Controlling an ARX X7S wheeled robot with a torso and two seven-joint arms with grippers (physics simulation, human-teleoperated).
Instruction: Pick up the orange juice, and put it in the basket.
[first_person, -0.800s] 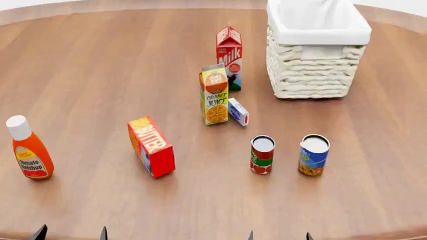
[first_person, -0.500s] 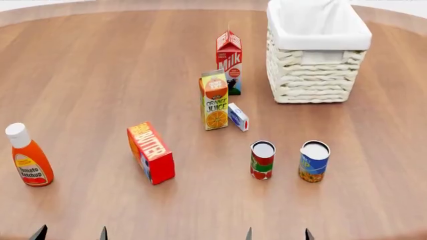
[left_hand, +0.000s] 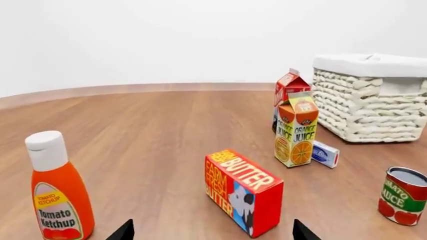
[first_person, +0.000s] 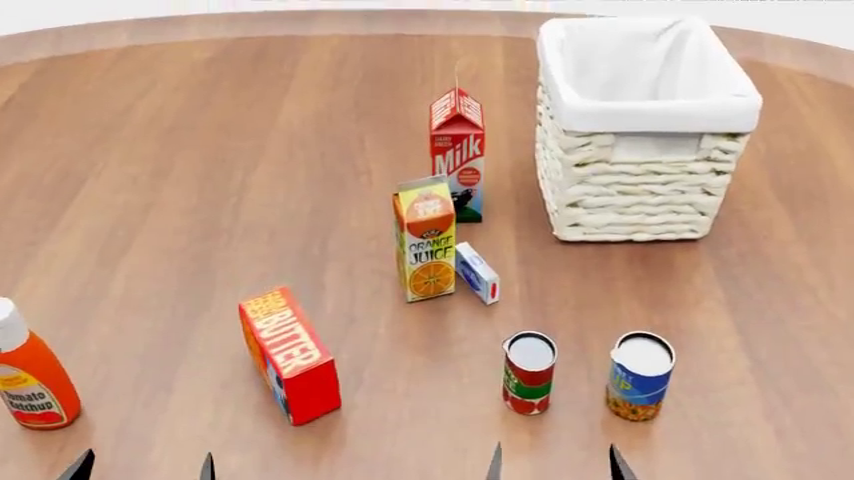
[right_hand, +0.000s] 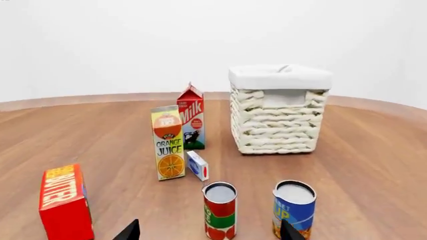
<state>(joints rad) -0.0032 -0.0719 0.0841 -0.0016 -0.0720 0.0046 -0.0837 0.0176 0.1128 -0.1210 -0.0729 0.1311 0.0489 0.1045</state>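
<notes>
The orange juice (first_person: 427, 239) is a tall yellow-green carton standing upright mid-table; it also shows in the left wrist view (left_hand: 296, 129) and the right wrist view (right_hand: 168, 143). The basket (first_person: 646, 130), cream wicker with a white liner, stands behind it to the right, and shows in both wrist views (left_hand: 373, 97) (right_hand: 279, 109). My left gripper (first_person: 143, 466) and right gripper (first_person: 554, 464) are open and empty at the table's near edge, well short of the carton. Only their dark fingertips show (left_hand: 210, 231) (right_hand: 208, 230).
A red and white milk carton (first_person: 458, 155) stands just behind the juice, and a small blue and white box (first_person: 478, 273) lies against its right. A red butter box (first_person: 288, 356), a ketchup bottle (first_person: 30, 374), a tomato can (first_person: 529, 373) and a blue can (first_person: 641, 376) stand nearer me.
The head view has shifted: every object now sits lower in the frame, and the ketchup bottle has slid towards the left edge. Both grippers stay open at the bottom edge.
</notes>
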